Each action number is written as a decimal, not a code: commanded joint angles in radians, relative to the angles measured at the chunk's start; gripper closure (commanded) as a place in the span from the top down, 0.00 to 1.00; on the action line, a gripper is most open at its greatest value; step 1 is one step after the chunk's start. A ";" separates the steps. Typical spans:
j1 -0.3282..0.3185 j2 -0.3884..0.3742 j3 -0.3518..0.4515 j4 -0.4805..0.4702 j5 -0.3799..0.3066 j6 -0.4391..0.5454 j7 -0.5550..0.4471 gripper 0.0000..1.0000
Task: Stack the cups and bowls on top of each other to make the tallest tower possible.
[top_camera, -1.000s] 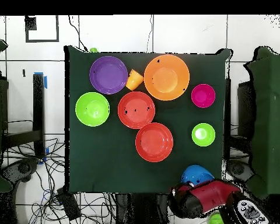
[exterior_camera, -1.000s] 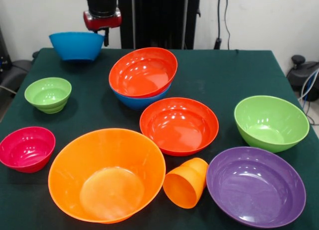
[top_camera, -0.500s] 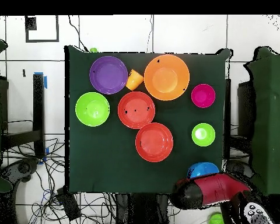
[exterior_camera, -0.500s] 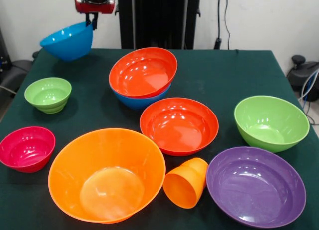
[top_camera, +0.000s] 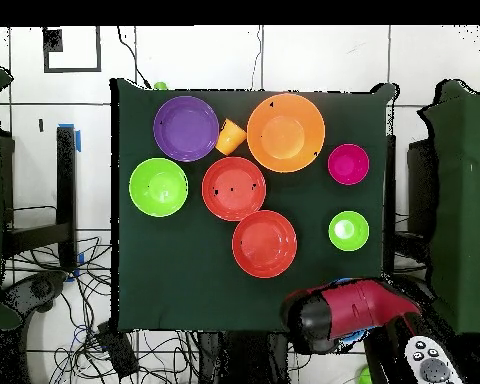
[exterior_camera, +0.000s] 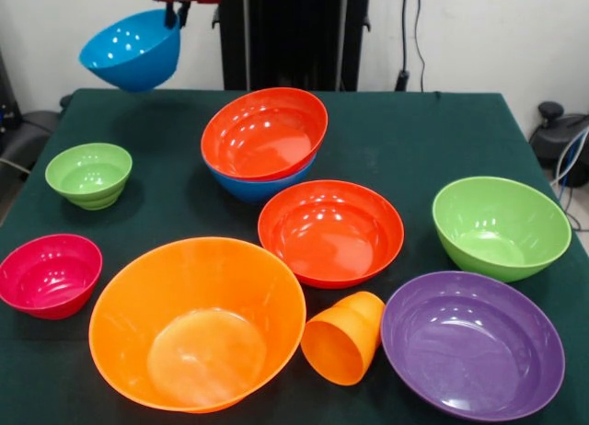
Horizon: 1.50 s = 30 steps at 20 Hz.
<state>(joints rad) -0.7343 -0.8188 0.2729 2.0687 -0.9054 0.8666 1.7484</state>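
Nearest the camera, well below and away from the fingers, a large orange plastic bowl (exterior_camera: 197, 322), a small tipped orange tumbler (exterior_camera: 344, 337) and a purple bowl (exterior_camera: 472, 342) are left unstacked. Farther back, a red-orange bowl is nested in a blue one as the tower (exterior_camera: 263, 141). Farthest, a glossy blue bowl (exterior_camera: 131, 50) is pinched at its rim by the gripper (exterior_camera: 177, 15), hung tilted clear of the table, presumably for carrying to the tower.

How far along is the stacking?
Done: one red-orange bowl nested in a blue bowl. In hand: the gripper holds a second blue bowl tilted in the air. Left: everything else, including the cup lying on its side.
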 commanded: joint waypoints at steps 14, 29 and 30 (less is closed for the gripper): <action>0.171 -0.094 0.200 -0.049 0.142 0.169 -0.214 0.00; 0.169 -0.078 0.229 -0.106 0.174 0.234 -0.172 0.00; 0.172 -0.068 0.229 -0.112 0.169 0.231 -0.166 0.00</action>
<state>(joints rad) -0.5845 -0.9348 0.4302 2.0121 -0.7361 1.0826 1.7482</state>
